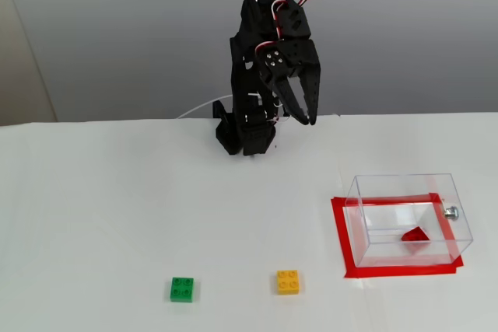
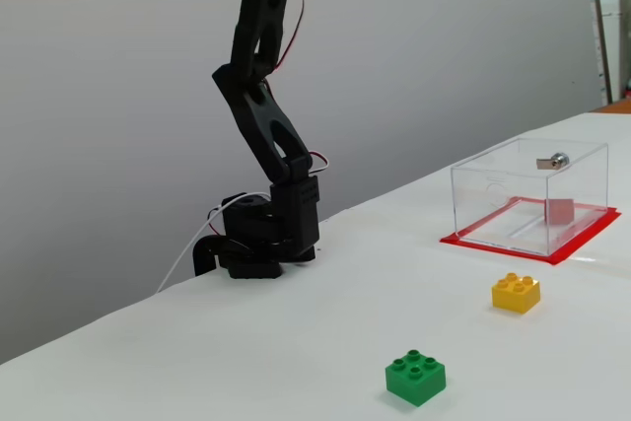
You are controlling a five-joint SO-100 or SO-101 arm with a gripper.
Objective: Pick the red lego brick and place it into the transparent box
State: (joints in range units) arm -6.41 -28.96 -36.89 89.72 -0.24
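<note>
1 red lego brick [image 1: 415, 233] inside transparent box [image 1: 405, 186], pincer [image 1: 302, 120] raised, empty

A white table [image 1: 93, 192] stands against a plain grey wall [image 1: 117, 29].

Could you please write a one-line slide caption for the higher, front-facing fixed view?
Red lego brick rests inside the transparent box; empty gripper raised near the base.

Red lego brick [image 1: 415, 233]: bright red. Transparent box [image 1: 389, 196]: clear, silver knob [image 1: 450, 212]. Tape rectangle [image 1: 342, 239]: red. Studded bricks: green [image 1: 182, 288], yellow [image 1: 288, 281]. Arm [image 1: 257, 106]: black. Table [image 1: 117, 207]: white.
</note>
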